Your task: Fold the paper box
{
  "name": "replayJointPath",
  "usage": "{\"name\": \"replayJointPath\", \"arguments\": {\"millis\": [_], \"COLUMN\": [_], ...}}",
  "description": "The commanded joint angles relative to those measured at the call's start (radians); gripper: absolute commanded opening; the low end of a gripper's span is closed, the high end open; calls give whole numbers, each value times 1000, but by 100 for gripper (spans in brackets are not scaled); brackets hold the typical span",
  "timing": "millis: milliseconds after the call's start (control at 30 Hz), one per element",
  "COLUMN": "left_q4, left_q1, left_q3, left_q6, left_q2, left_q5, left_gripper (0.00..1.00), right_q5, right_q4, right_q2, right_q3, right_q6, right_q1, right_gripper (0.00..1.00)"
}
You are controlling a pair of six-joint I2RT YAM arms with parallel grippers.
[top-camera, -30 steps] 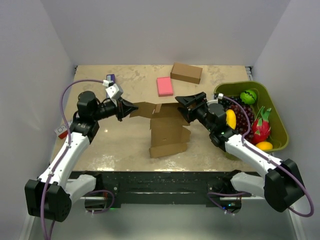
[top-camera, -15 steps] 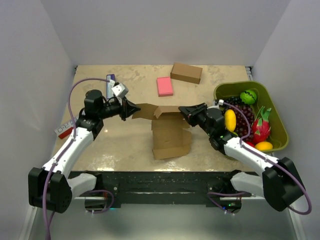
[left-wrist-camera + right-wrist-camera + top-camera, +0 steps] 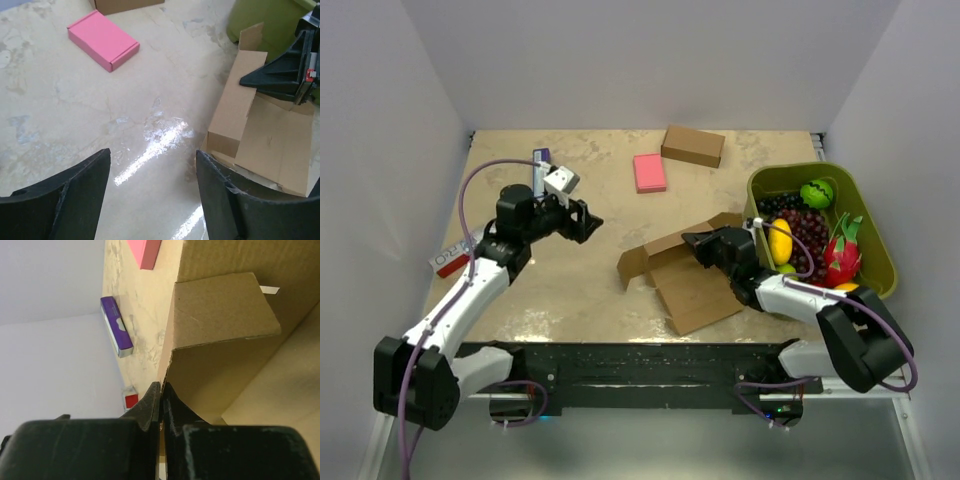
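The paper box is a brown cardboard carton lying open and tilted on the table right of centre, its flaps spread. My right gripper is shut on the thin edge of one of its walls; in the right wrist view the jaws pinch that cardboard wall. My left gripper hangs open to the left of the box, apart from it, with nothing between its fingers. Its wrist view shows bare table between the fingers, with the box ahead on the right.
A ready-made brown box and a pink block lie at the back. At the right stands a green basket of fruit. A purple box and a red-and-white item lie at the left.
My left gripper let go of the box flap, opened and came down a little. My right gripper shut on the box wall, and the box came down from upright, shifting right.
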Motion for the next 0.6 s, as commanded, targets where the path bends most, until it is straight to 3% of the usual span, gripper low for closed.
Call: {"name": "replayJointPath", "arguments": {"millis": [0,100,133,333,567], "left_q4": [72,165,193,386,573], "left_q1": [-63,-179,-263,-541,-588], "left_q3": [-47,-153,-184,-337,-388], "left_q6": [-84,-259,-320,-466,-504], "left_q2": [-126,-169,-178,-95,98], "left_q5": [-149,-195,-222,-377,-431], "left_gripper": [72,69,67,60,44], "right_q5": [95,129,154,174,172], "right_q4": [49,40,32,17,20], "right_q2": [-15,-32,-44,-55,-72], "right_q3": [-6,-12,-12,-12,-34], "right_q6": [1,11,15,18,23], "right_q1": [12,31,34,49,49], "right_gripper": [0,0,0,0,0]}}
